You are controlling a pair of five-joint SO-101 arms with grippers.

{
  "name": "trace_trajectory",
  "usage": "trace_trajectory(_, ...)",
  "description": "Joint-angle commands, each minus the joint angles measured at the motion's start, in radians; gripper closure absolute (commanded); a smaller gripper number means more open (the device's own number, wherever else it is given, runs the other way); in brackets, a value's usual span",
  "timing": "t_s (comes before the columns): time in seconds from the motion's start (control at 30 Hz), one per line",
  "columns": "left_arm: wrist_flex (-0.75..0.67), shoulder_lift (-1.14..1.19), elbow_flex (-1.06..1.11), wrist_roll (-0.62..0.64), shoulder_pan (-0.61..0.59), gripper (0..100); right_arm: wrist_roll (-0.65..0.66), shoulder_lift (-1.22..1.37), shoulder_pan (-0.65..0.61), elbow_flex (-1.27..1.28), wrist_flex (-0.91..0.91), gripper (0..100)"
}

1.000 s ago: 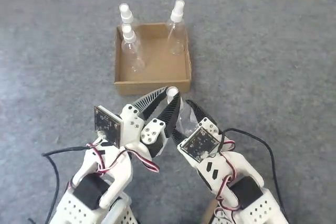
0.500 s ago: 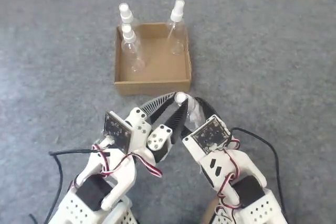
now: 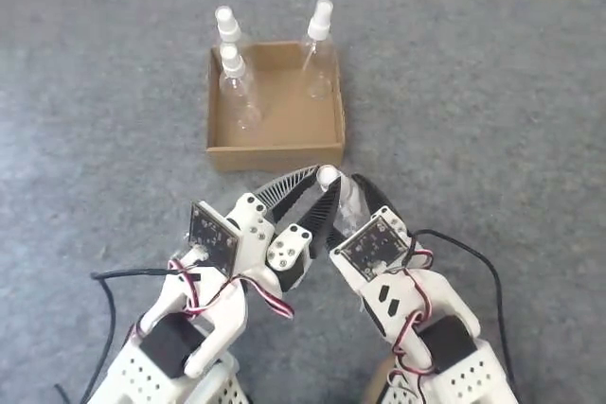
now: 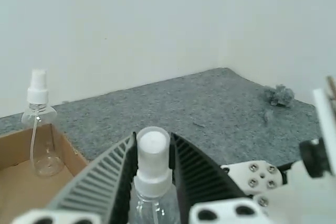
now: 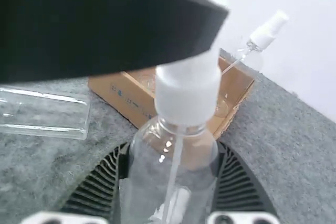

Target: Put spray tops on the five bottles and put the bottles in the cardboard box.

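Note:
A clear bottle is upright just in front of the cardboard box, and my right gripper is shut on its body. My left gripper is shut on the white spray top sitting on that bottle's neck. In the right wrist view the left gripper's black finger crosses above the spray top. Three topped bottles stand inside the box. One of them stands just inside its far left corner.
Grey carpet covers the table around the box. A clear bottle lies on its side on the carpet close to my right gripper. A white wall rises behind the table. Cables trail near both arm bases.
Both grippers and the bottle shifted slightly right and toward the arm bases during the first half second, and the left wrist turned. Since then almost nothing has moved.

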Motion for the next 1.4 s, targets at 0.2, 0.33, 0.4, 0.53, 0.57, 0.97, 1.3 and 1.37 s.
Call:
trace_trajectory(0.2, -0.026, 0.000, -0.015, -0.008, 0.018, 99, 0.040, -0.025, 0.015, -0.094, -0.001, 92.4)
trace_trajectory(0.33, -0.026, 0.000, -0.015, -0.008, 0.020, 99, 0.121, -0.025, 0.015, -0.094, -0.001, 92.4)
trace_trajectory(0.4, -0.023, 0.000, -0.015, -0.008, 0.020, 99, 0.123, -0.025, 0.015, -0.094, -0.004, 92.4)
trace_trajectory(0.53, -0.018, 0.000, -0.008, -0.008, 0.023, 96, 0.123, -0.025, 0.015, -0.094, -0.005, 92.4)
trace_trajectory(0.57, -0.009, 0.000, -0.008, -0.008, 0.025, 94, 0.121, -0.025, 0.015, -0.094, -0.005, 92.4)
trace_trajectory(0.97, 0.078, -0.008, -0.033, -0.035, 0.026, 87, 0.060, -0.025, 0.024, -0.126, 0.002, 97.4)
trace_trajectory(1.3, 0.196, -0.008, -0.128, -0.049, 0.018, 85, 0.051, -0.025, 0.061, -0.120, -0.005, 97.6)
trace_trajectory(1.37, 0.198, -0.008, -0.130, -0.049, 0.018, 85, 0.051, -0.025, 0.070, -0.120, -0.005, 97.6)
